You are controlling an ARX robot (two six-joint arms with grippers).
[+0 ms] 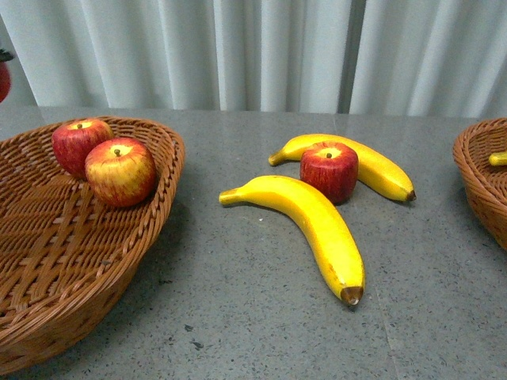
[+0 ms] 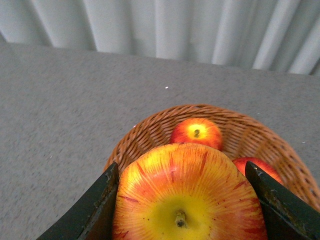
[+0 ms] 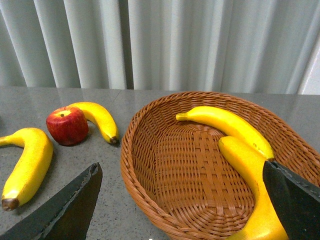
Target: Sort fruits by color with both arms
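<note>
Being gripped between the black angular fingers of the left tool (image 2: pixel 181 167), which are closed against its flanks, a glossy red apple with yellow streaks (image 2: pixel 185 195) is being held above the brown wicker basket on the left (image 2: pixel 145 131). Two more streaked red apples (image 2: pixel 196 132) are being cradled in that basket, side by side. The right tool (image 3: pixel 181 166) is being held wide open and empty over the brown wicker basket on the right (image 3: pixel 150 165), where two long yellow bananas (image 3: pixel 225 122) are lying, one touching the other.

On the grey speckled table (image 1: pixel 238 317), between the baskets, a long curved yellow banana with a brown tip (image 1: pixel 309 226) is lying nearest. Just behind it a squat red apple (image 1: pixel 329 170) is sitting upright, and it is being hugged on its far side by a second yellow banana (image 1: pixel 380 170), seemingly in contact. White pleated curtains (image 1: pixel 261 47) are hanging beyond.

The apples are being judged rigid, smooth and probably slippery, so hold is best taken across the widest girth, stem upward. The bananas are being judged firm but long, so each is best pinched across its narrow width near mid-length, lest one end dip. Little finger room is being left around the table apple.
</note>
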